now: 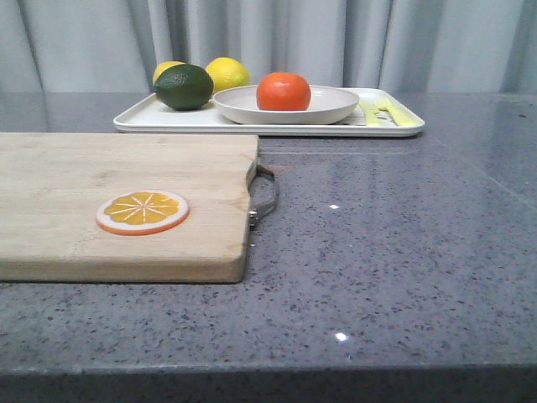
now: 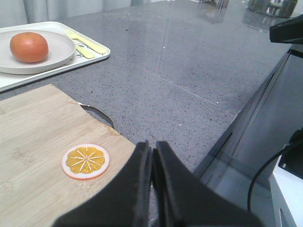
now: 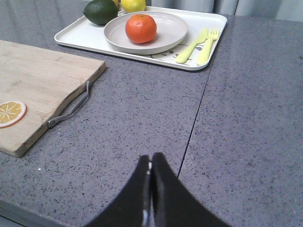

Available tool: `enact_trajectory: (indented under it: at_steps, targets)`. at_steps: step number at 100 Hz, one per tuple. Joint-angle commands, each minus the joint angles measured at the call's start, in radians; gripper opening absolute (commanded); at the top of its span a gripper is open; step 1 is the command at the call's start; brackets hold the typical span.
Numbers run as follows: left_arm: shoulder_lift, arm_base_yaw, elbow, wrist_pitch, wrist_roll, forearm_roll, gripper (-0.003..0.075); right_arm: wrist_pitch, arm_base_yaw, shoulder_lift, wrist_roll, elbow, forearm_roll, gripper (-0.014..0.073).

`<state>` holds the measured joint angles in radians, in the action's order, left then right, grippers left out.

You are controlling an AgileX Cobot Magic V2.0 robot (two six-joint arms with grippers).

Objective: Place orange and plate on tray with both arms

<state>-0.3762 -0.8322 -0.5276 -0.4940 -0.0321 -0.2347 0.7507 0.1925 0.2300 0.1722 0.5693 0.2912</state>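
- You find the orange already sitting in the plate, and the plate resting on the tray at the far side of the table.
- From how things lie, you can judge the placing step done: both task items are on the tray, with nothing of the task left on the near side.
- Your left gripper hangs over the near edge of the cutting board, its fingers pressed together on nothing; the orange slice lies just beside it on the wood, untouched.
- Your right gripper hovers over bare table, well apart from the tray, fingers likewise clenched and empty.
- Beside the plate on the tray you also see a dark green avocado, two lemons and a yellow-green fork and knife; none of them crowd the plate's rim.
- Your next move probably calls for little: keep both arms clear of the tray and confirm the plate sits flat inside the rim.
- If you must adjust, you would need to part the fingers first and approach the plate from its free right side, near the cutlery.
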Motion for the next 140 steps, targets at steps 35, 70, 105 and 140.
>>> enact_trajectory:
  at_steps: [35, 70, 105, 140]
  targets:
    - [-0.006, 0.000, -0.027, 0.075, 0.007, -0.012, -0.0020, -0.047, 0.000, 0.008, 0.006, 0.022, 0.008, -0.0067]
    - [-0.006, 0.000, -0.027, 0.075, 0.007, -0.012, -0.0020, -0.047, 0.000, 0.008, 0.006, 0.022, 0.008, -0.0067]
    - [-0.013, 0.045, 0.033, 0.197, 0.007, 0.061, -0.0020, -0.047, 0.000, 0.008, 0.006, 0.022, 0.008, -0.0067]
    - [0.060, 0.286, 0.258, 0.530, 0.007, 0.064, -0.0020, -0.047, 0.000, 0.008, 0.006, 0.022, 0.008, -0.0067]
